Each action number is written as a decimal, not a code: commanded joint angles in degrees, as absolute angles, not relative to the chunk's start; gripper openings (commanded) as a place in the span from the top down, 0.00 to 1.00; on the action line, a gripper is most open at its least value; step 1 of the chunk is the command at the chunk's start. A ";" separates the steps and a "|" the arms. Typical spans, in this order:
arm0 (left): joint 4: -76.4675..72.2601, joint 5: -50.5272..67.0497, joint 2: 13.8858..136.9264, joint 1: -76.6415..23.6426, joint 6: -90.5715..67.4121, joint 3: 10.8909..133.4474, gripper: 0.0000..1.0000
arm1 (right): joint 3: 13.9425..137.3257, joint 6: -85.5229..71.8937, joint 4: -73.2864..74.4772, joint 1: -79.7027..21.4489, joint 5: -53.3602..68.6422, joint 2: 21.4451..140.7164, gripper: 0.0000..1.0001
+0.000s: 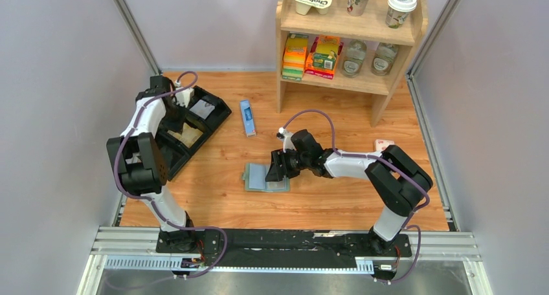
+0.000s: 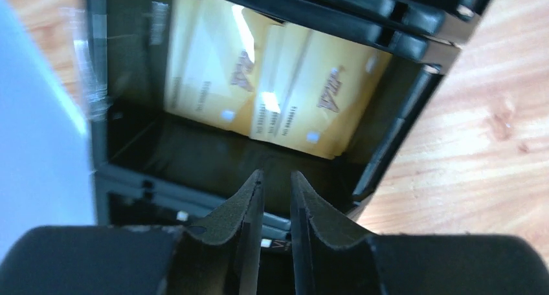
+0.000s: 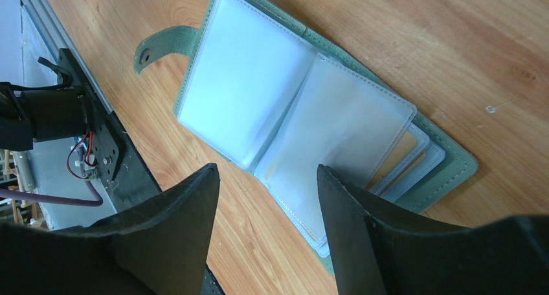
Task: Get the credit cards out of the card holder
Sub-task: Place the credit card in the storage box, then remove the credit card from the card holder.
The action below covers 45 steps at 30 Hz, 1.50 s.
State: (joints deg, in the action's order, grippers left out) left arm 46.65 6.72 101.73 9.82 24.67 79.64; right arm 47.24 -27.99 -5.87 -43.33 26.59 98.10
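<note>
Credit cards (image 2: 259, 94), several, overlapped flat in one compartment of the black tray (image 2: 388, 146), just beyond the left gripper (image 2: 277, 178); fingers narrowly apart, pinching nothing. Walls close around. Card holder (image 3: 259, 101) spread open on the table (image 3: 453, 49), under the right gripper (image 3: 268, 172), fingers wide, empty; wood showing past its edges.

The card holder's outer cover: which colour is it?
Sage grey-green, best seen in the right wrist view on the edge and snap tab of the card holder.
</note>
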 commanded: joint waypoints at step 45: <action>6.06 -10.99 73.65 -46.84 -50.09 29.27 0.53 | 48.25 -36.39 12.48 -47.55 6.59 89.91 0.52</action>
